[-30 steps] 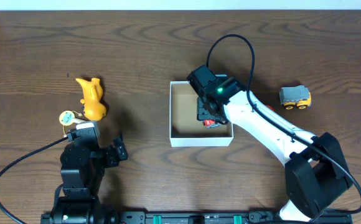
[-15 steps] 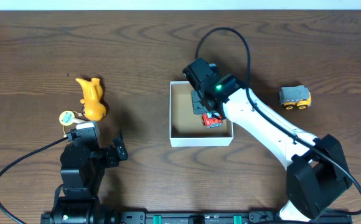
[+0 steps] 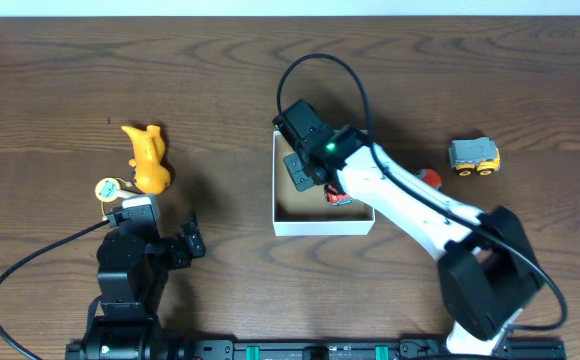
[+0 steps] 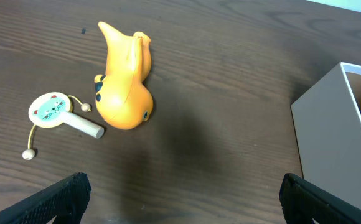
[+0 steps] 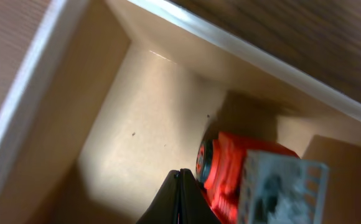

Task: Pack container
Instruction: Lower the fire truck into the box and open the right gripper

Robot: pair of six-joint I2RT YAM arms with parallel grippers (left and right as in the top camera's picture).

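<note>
The container (image 3: 323, 228) is a white square box with a brown inside, standing mid-table; its white outer wall (image 4: 330, 124) shows at the right of the left wrist view. A red toy car (image 3: 341, 197) lies in its front right corner. My right gripper (image 3: 300, 168) hangs over the box's left half, shut with nothing between its fingers. In the right wrist view the shut right gripper (image 5: 180, 174) is just left of the red car (image 5: 230, 168), above the box floor (image 5: 137, 124). My left gripper (image 4: 183, 190) is open and empty, raised well above the table at the front left (image 3: 160, 228).
An orange duck toy (image 3: 149, 158) (image 4: 124, 81) and a small rattle drum (image 3: 109, 188) (image 4: 53, 111) lie at the left, ahead of my left gripper. A grey and yellow toy truck (image 3: 473, 156) sits right of the box. A small red object (image 3: 430, 177) peeks out behind my right arm.
My right gripper has shut empty and swung left across the box, away from the red car, which stays on the box floor. The left arm has not moved.
</note>
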